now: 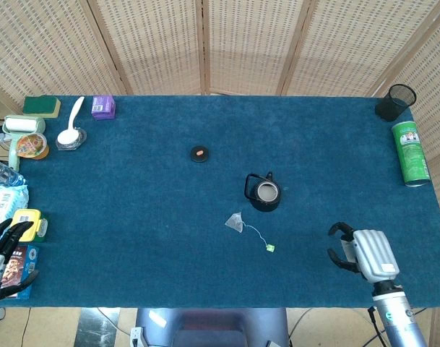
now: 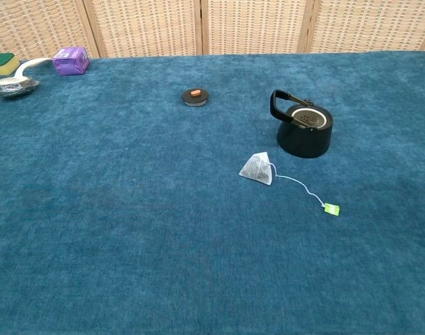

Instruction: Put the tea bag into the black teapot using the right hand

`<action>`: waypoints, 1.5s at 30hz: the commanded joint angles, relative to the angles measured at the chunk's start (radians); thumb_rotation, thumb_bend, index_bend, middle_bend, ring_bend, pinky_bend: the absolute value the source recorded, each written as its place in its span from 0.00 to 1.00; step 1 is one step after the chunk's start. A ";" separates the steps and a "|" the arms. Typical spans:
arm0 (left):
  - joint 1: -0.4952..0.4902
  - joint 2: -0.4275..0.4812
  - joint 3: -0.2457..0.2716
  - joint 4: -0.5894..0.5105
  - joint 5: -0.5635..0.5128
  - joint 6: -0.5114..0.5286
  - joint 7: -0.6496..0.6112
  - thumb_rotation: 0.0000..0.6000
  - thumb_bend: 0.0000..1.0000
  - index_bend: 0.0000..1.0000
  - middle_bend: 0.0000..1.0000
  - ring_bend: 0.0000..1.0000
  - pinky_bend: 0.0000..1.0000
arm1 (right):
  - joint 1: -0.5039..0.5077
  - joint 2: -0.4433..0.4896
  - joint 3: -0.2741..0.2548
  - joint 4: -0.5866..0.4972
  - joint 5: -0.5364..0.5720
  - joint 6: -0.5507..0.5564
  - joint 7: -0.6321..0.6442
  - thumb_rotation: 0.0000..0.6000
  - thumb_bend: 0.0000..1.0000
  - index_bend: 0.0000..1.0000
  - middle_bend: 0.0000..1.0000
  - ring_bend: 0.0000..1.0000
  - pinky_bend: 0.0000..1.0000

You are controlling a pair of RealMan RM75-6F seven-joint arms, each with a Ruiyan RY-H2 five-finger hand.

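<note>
The pyramid tea bag [image 1: 235,223] [image 2: 257,169] lies on the blue tablecloth, its string running to a green tag [image 1: 270,248] [image 2: 331,208]. Just beyond it stands the black teapot [image 1: 264,193] [image 2: 304,130], lidless and upright. Its small black lid [image 1: 199,153] [image 2: 194,96] lies apart to the far left. My right hand [image 1: 364,251] hovers over the table's near right part, well right of the tag, fingers bent and apart, holding nothing. My left hand [image 1: 6,249] is at the near left edge, fingers spread and empty. The chest view shows neither hand.
A black mesh pen cup [image 1: 395,101] and a green can [image 1: 410,152] lying on its side are at the far right. A purple box [image 1: 102,107], a sponge [image 1: 41,105], a spoon in a dish [image 1: 69,134] and several packets [image 1: 24,220] line the left side.
</note>
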 commanded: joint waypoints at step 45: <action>-0.068 -0.037 -0.025 0.078 -0.058 -0.086 -0.057 1.00 0.27 0.08 0.14 0.00 0.10 | 0.333 -0.454 0.022 0.165 0.609 -0.144 -0.453 1.00 0.35 0.47 1.00 1.00 1.00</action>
